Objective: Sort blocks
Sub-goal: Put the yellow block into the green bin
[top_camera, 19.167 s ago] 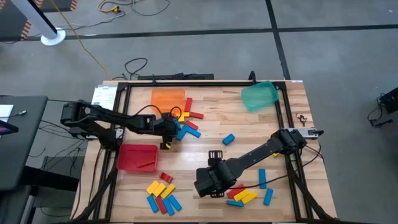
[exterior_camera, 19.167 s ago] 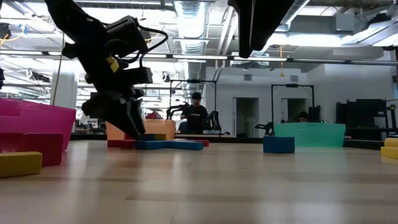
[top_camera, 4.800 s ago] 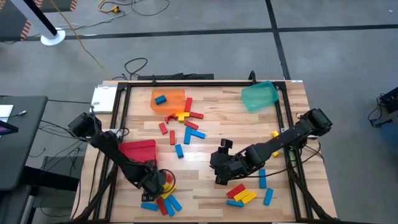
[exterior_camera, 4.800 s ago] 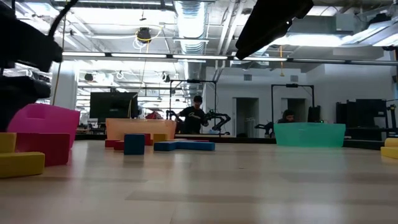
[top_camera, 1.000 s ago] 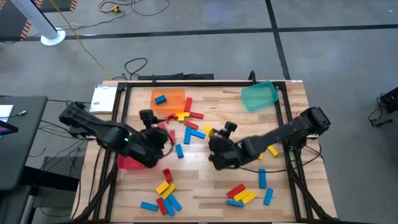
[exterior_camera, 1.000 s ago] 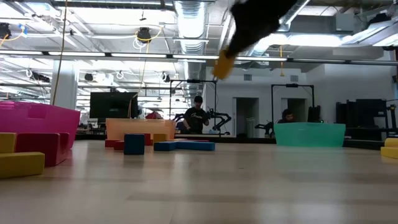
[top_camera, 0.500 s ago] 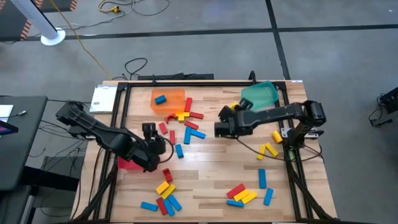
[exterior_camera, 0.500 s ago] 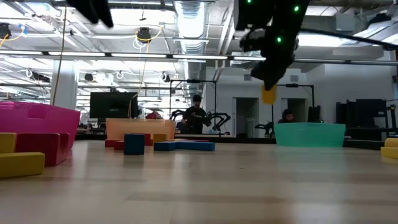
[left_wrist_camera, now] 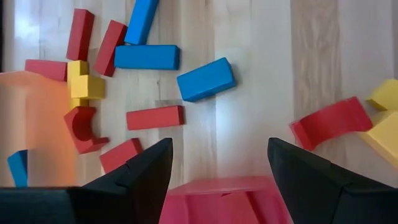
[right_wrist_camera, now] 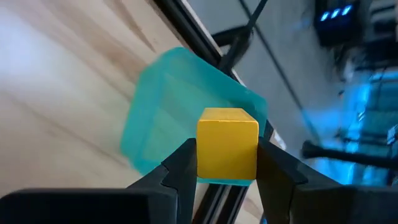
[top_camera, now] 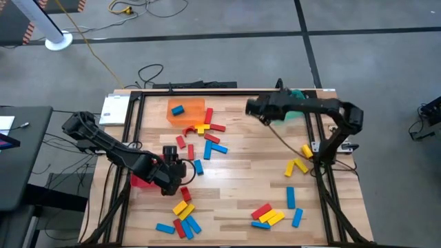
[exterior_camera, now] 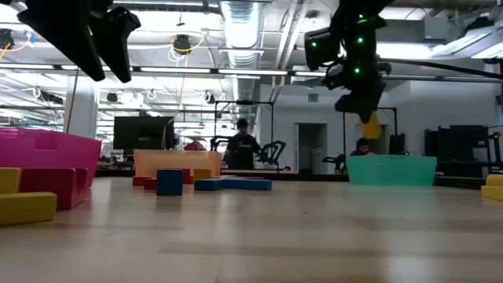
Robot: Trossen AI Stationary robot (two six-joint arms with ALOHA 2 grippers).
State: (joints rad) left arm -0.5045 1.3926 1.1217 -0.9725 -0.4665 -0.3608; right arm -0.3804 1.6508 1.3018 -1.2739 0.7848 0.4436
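Swung from desk centre toward two o'clock, the right gripper (right_wrist_camera: 225,167) pinches a yellow block (right_wrist_camera: 227,144) above the green bin (right_wrist_camera: 174,112). Left gripper (left_wrist_camera: 217,168), spread wide, hovers at eight o'clock over the red bin (left_wrist_camera: 224,200), scattered blocks (left_wrist_camera: 206,79) around.

The floor (top_camera: 227,58) is gray with dark lines across it. A yellow cable (top_camera: 89,48) lies on it. Far back in the room, a person (exterior_camera: 243,145) sits near dark screens (exterior_camera: 141,134). Long bright lights (exterior_camera: 236,20) hang from the ceiling.
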